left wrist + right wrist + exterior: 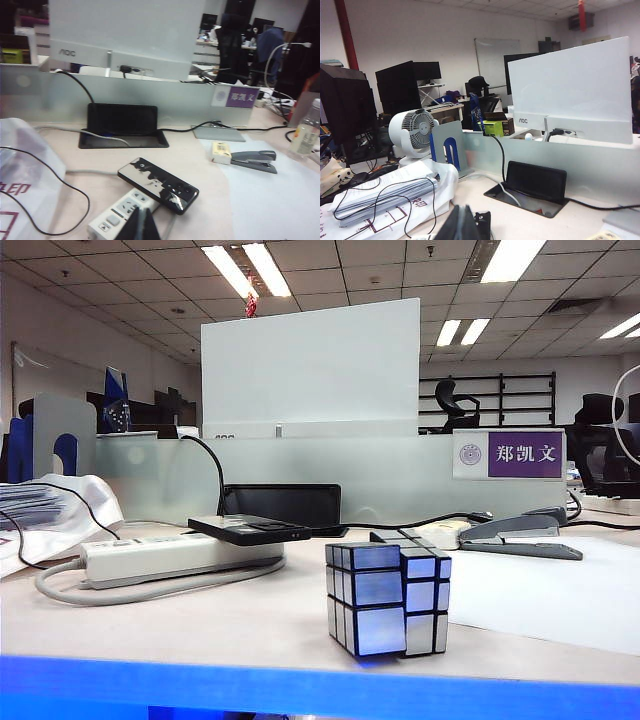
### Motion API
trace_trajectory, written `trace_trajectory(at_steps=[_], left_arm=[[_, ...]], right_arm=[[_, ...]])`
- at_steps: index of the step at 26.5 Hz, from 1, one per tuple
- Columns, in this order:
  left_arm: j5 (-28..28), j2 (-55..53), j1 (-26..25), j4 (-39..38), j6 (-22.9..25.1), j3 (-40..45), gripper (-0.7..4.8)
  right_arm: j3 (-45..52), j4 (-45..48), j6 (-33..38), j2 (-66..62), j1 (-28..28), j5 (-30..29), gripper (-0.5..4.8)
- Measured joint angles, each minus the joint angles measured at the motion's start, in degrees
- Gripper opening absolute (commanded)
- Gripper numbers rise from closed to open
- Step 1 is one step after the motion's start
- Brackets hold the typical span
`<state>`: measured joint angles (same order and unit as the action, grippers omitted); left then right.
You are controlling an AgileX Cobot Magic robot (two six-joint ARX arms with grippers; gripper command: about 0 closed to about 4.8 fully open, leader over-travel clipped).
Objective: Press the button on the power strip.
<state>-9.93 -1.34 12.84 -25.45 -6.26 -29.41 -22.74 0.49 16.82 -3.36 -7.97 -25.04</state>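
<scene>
Off-white power strip [127, 212] under left gripper [142, 225]

One power strip [170, 558] lies on the table [250, 625], just beyond the left gripper [141, 225], whose jaws stand closed. One flat black device [158, 184] rests across it. There is one mirror cube [388, 597], one grey stapler [254, 161], one small pale box [221, 152], and one bottle [304, 131]. One white fan [414, 131] stands beyond the right gripper [461, 225]. Grippers: two.
</scene>
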Motion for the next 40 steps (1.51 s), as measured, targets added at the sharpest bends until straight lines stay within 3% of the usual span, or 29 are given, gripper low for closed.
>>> trace_trajectory(at_steps=[4,10,14,32,40], left_arm=[[-0.1,1.1,0.0,0.6,0.0,2.3,-0.05],[0.0,1.1,0.0,5.3,-1.1,8.4,-0.05],[3.0,1.1,0.0,7.9,-1.1,11.7,-0.05],[3.5,1.1,0.0,11.6,-1.1,24.3,-0.05],[3.5,1.1,0.0,12.2,-1.1,26.6,-0.05]], right_arm=[[1.4,-1.7,1.2,3.2,0.0,2.4,0.00],[3.0,-4.6,6.1,3.1,0.0,13.6,0.00],[3.6,-9.0,6.3,3.2,0.0,21.7,0.00],[15.5,-9.8,7.2,3.2,0.0,23.8,0.00],[19.5,-8.6,6.7,3.2,0.0,21.9,0.00]])
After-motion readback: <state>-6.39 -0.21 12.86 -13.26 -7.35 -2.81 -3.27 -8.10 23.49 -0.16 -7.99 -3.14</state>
